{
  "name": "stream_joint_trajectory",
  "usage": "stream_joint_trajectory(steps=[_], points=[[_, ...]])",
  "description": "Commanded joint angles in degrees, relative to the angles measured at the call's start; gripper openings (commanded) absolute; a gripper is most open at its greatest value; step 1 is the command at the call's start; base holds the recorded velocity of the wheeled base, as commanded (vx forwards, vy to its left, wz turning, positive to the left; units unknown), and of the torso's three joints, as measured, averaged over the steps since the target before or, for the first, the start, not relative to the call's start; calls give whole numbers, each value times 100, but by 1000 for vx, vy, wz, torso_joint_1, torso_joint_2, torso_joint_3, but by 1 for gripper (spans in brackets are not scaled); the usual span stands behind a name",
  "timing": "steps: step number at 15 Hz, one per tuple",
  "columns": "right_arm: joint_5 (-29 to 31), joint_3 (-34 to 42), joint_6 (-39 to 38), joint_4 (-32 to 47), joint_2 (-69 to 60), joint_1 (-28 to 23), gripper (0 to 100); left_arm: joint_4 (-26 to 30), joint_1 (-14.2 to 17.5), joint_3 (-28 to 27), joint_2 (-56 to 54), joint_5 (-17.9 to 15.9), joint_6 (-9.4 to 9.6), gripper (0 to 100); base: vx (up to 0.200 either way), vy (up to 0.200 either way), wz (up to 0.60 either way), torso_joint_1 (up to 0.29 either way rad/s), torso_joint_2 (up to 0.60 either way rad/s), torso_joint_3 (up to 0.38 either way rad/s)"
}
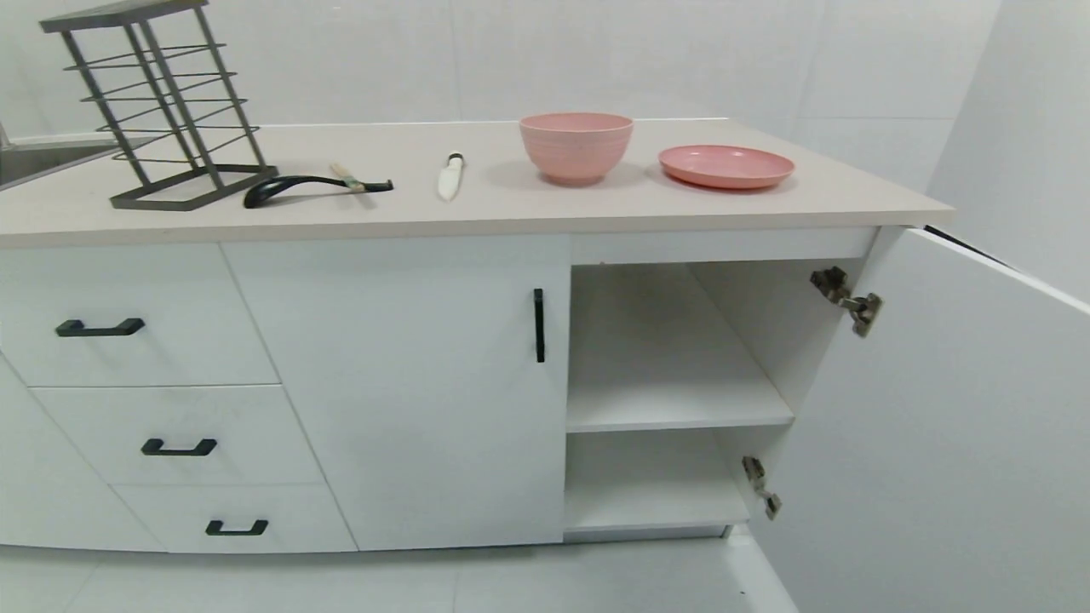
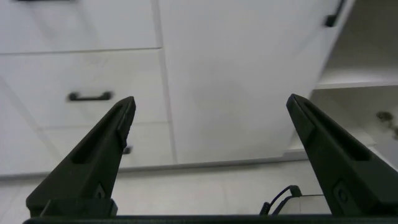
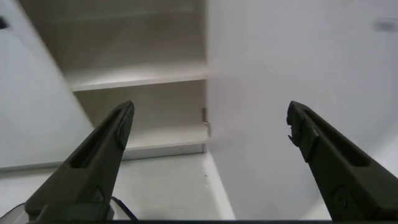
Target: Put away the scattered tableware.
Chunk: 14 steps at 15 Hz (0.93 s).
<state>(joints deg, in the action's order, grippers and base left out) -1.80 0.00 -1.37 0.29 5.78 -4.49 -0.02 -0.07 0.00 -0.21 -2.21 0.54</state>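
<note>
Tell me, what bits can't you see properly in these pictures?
- The round pink bowl: in the head view, its own wall hides the inside bottom.
- The steel sink: cut off by the head view's left edge.
- The thin wooden stick: it crosses the long black ladle in the head view and is too small to name.
- The white drawers: their shut fronts hide what is inside.

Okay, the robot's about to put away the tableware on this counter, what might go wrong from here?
The shallow pink plate lies flat near the right end of the beige countertop; it may be hard to get under and could be pushed off. The black ladle overlaps a small wooden-handled utensil, so lifting one might drag the other. The open white cabinet door juts out and could be bumped on the way to the shelves.
</note>
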Motion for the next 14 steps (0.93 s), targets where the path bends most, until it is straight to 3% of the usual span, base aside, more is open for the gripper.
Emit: stream_joint_trajectory(steps=[1, 3, 6, 9, 14], points=[[-4, 0, 5, -3, 20, 0, 100, -6, -1, 0, 21, 1, -1, 100, 0, 0, 0, 0, 0, 0], [-4, 0, -4, -3, 11, 0, 100, -15, -1, 0, 21, 45, -36, 100, 0, 0, 0, 0, 0, 0], [-4, 0, -4, -3, 20, 0, 100, -6, -1, 0, 21, 45, -18, 100, 200, 0, 0, 2, 1, 5], [-4, 0, -4, -3, 11, 0, 100, -15, -1, 0, 21, 54, -18, 100, 0, 0, 0, 0, 0, 0], [5, 0, -4, -3, 20, 0, 100, -15, -1, 0, 21, 62, -27, 100, 0, 200, 0, 3, 0, 5]])
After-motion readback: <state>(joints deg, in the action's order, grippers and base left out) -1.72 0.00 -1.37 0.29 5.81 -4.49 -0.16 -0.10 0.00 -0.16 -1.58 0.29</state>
